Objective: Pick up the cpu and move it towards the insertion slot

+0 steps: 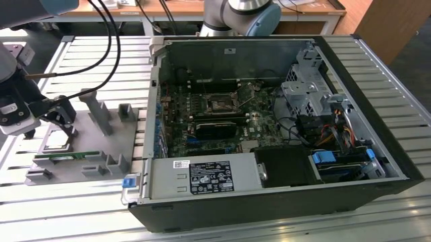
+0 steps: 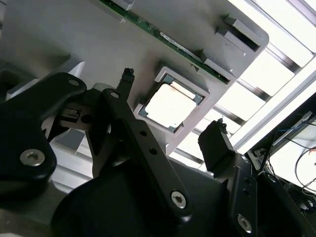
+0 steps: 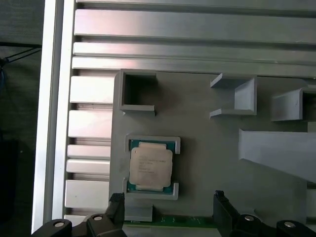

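You see the gripper (image 3: 168, 196) with its claw apart, near the cpu (image 3: 150, 166), which lies in the grey tray (image 3: 207, 163).

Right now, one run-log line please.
gripper: open, over cpu | cpu: seated in grey tray recess, not gripped | insertion slot: inside case, away from gripper

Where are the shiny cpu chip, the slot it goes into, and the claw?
cpu (image 3: 150, 167), first wrist view, middle of its silvery face.
insertion slot (image 1: 220, 104), exterior view, centre of the dark socket.
claw (image 3: 168, 196), first wrist view, midway between its open fingertips.
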Available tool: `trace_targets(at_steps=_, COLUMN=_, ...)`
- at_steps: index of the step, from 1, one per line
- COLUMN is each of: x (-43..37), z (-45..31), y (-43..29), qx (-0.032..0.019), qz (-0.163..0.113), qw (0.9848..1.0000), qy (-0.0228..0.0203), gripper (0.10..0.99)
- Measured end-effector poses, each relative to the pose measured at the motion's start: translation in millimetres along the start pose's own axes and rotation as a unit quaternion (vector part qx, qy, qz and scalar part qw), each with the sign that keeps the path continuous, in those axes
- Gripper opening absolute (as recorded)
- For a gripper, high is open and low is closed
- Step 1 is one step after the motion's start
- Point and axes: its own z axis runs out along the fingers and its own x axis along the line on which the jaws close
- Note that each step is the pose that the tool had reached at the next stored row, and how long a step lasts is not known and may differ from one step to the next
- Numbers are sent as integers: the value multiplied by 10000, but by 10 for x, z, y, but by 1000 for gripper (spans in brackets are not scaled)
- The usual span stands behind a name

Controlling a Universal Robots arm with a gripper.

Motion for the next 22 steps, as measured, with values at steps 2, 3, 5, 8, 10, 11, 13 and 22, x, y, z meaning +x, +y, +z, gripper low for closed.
trace_targets(at_steps=2, x=4, z=25, y=18, qx=1, qz=0, qw=10000, qy=5, gripper=804)
trace_targets(at_steps=3, x=6, z=37, y=29, qx=1, qz=0, qw=10000, qy=8, gripper=804)
trace_targets(at_steps=5, x=12, z=68, y=49, qx=0, qz=0, qw=10000, qy=13, gripper=804)
trace_targets(at_steps=8, x=25, z=106, y=72, qx=0, qz=1, qw=10000, qy=26, gripper=804)
trace_targets(at_steps=10, x=34, z=130, y=81, qx=0, qz=1, qw=10000, qy=32, gripper=804)
trace_targets(at_steps=11, x=38, z=144, y=83, qx=-1, qz=2, qw=10000, qy=36, gripper=804)
trace_targets(at_steps=13, x=39, z=172, y=93, qx=-1, qz=2, qw=10000, qy=52, gripper=804)
trace_targets(at_steps=22, x=66, z=288, y=105, qx=-51, qz=2, qw=10000, qy=70, gripper=804)
